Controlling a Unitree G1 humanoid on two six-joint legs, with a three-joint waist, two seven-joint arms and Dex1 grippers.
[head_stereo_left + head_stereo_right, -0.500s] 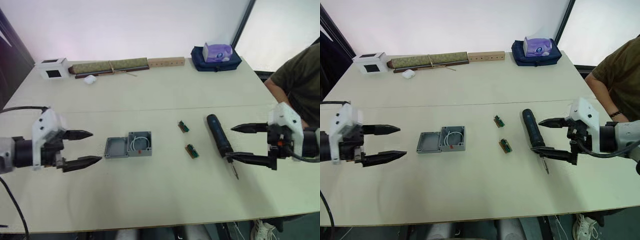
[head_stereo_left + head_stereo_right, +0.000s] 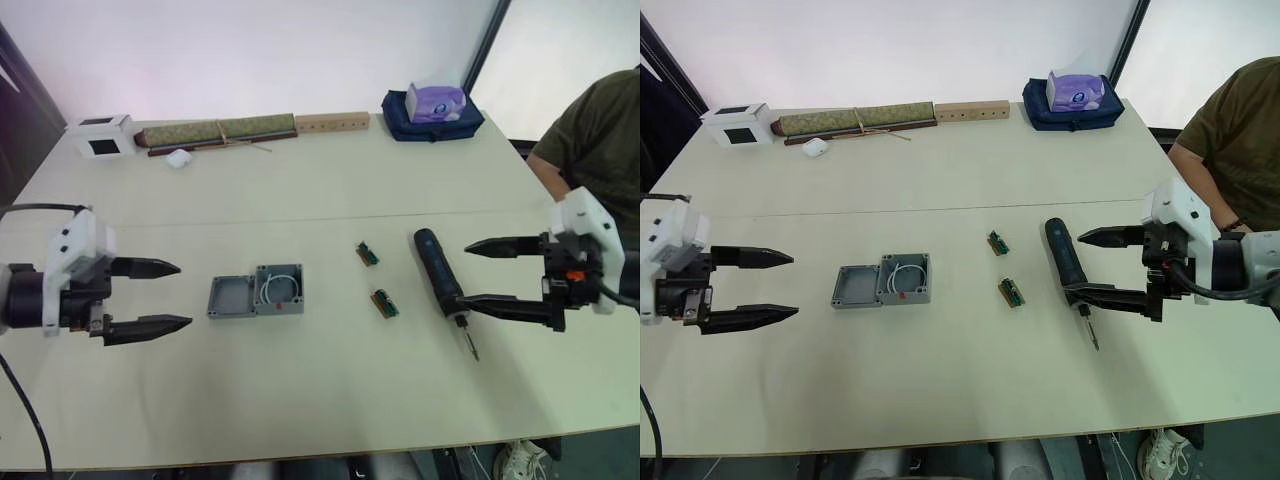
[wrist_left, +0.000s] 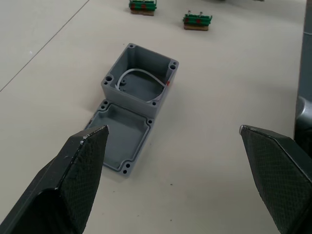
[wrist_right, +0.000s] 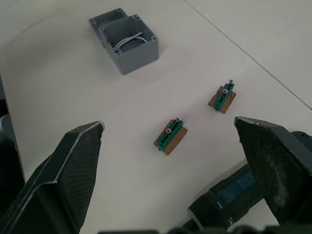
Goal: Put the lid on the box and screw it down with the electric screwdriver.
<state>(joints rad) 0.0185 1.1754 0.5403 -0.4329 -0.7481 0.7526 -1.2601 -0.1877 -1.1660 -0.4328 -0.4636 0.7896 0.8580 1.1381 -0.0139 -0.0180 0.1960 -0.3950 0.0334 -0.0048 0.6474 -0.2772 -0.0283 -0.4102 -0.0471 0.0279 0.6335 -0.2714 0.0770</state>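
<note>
The grey box sits open near the table's middle, a white wire curled inside. Touching its left side lies the grey lid, inner face up. The dark electric screwdriver lies to the right, its thin bit toward the table's front edge. My left gripper is open, a short way left of the lid, fingers pointing at it. My right gripper is open just right of the screwdriver, with its lower finger near the bit end. In the left wrist view the lid and box lie ahead of the fingers.
Two small green connector blocks lie between box and screwdriver. Along the far edge stand a white cube, a long green roll, a wooden block and a blue bag with a tissue pack. A person sits at the right.
My left gripper has risen slightly. The right gripper has pulled slightly right and away from the screwdriver. Box, lid and screwdriver have not moved.
</note>
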